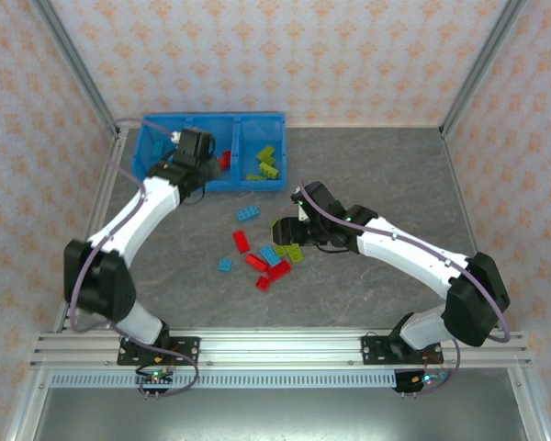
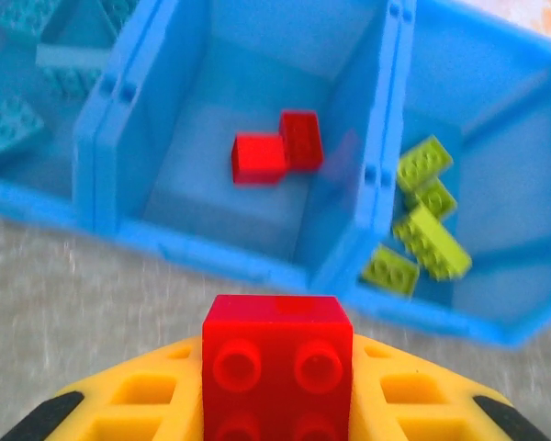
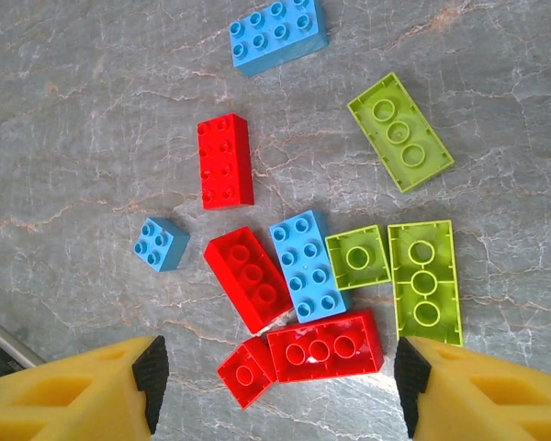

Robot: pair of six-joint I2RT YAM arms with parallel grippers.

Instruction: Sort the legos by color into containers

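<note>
My left gripper [image 1: 198, 154] hangs at the front wall of the blue containers [image 1: 156, 124], shut on a red lego [image 2: 277, 354] between its yellow fingers [image 2: 138, 404]. In the left wrist view the middle compartment holds two red legos [image 2: 277, 152], the right one several lime legos [image 2: 422, 225], and the left one blue legos [image 2: 18, 119]. Over the loose pile [image 1: 266, 257] my right gripper [image 3: 280, 381] stands open. An upturned red lego [image 3: 324, 346] and a small red one [image 3: 246, 372] lie between its pads. Blue [image 3: 309, 265] and lime [image 3: 425, 280] legos lie beyond.
More loose bricks lie on the grey tabletop: a blue one [image 3: 277, 35], a red one [image 3: 225, 161], a small blue one [image 3: 161, 243] and an upturned lime one [image 3: 400, 131]. Metal frame posts [image 1: 83, 83] and papered walls enclose the table. A rail [image 1: 275, 344] runs along the near edge.
</note>
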